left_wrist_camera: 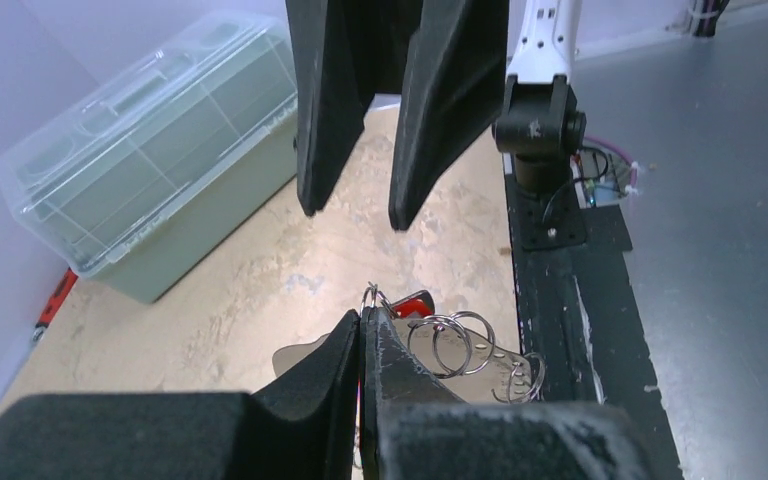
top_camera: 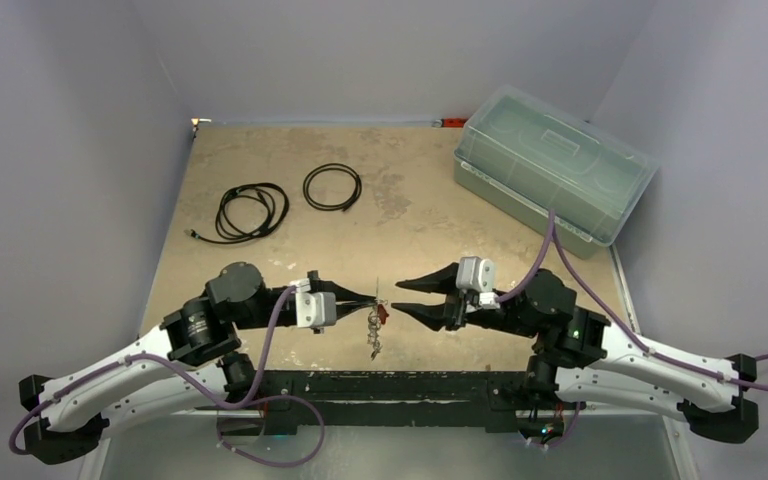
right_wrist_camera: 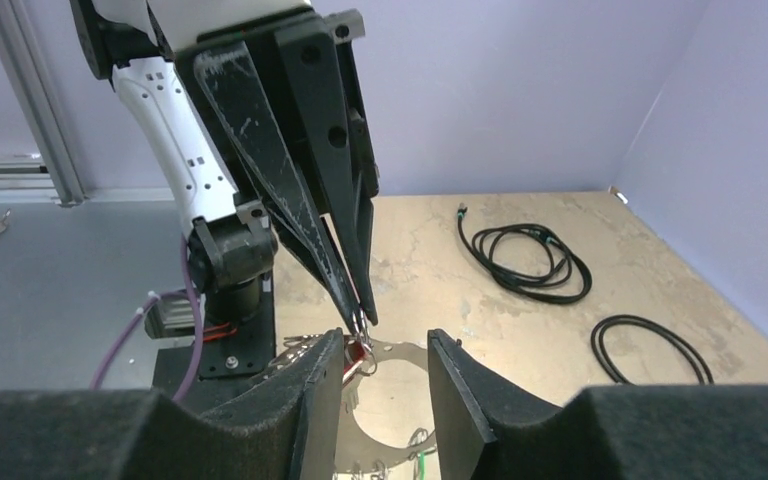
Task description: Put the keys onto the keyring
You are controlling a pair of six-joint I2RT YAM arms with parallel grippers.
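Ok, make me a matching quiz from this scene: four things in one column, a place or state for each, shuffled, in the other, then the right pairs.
Things:
1. left gripper
2. right gripper
3. box
4. cables

Places or states:
A. open, holding nothing
B. lying back left
C. shut on the keyring
D. back right, lid on

Pairs: 1-C, 2-A, 3-D, 4-B
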